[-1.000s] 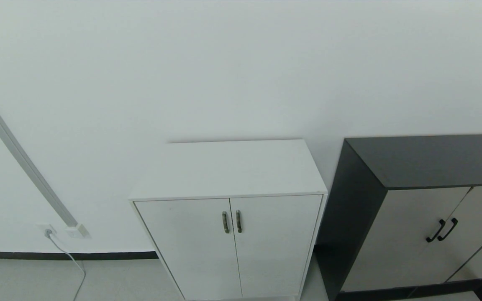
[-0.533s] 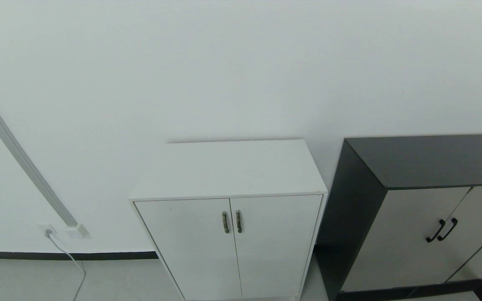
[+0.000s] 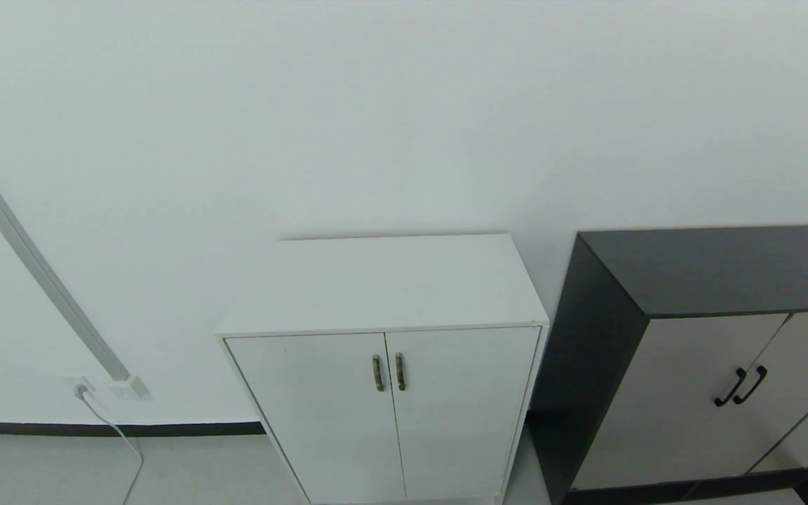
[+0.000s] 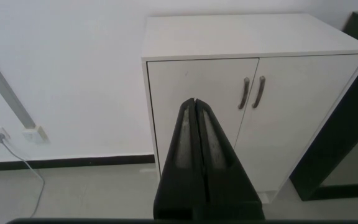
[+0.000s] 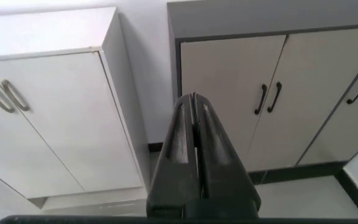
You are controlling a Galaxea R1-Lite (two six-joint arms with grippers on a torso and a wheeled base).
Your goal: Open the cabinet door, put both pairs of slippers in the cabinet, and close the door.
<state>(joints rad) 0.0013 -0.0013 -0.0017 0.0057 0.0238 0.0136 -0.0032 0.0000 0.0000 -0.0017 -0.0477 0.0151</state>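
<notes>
Left hand (image 4: 195, 107) is pressed closed with nothing in it, facing the white cabinet (image 3: 390, 294). Right hand (image 5: 194, 99) is likewise closed and empty, near the dark cabinet (image 3: 698, 273) beside it. Both white doors (image 3: 320, 414) sit closed, their handles (image 3: 388, 372) side by side.

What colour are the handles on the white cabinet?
The handles are dull greyish-bronze metal; the left wrist view shows them best.

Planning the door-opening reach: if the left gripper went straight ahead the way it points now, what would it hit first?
Most likely the flat panel of the white cabinet's left door, beside its handle rather than on it. Nothing shows between it and the shut left gripper, though depth is unclear.
</notes>
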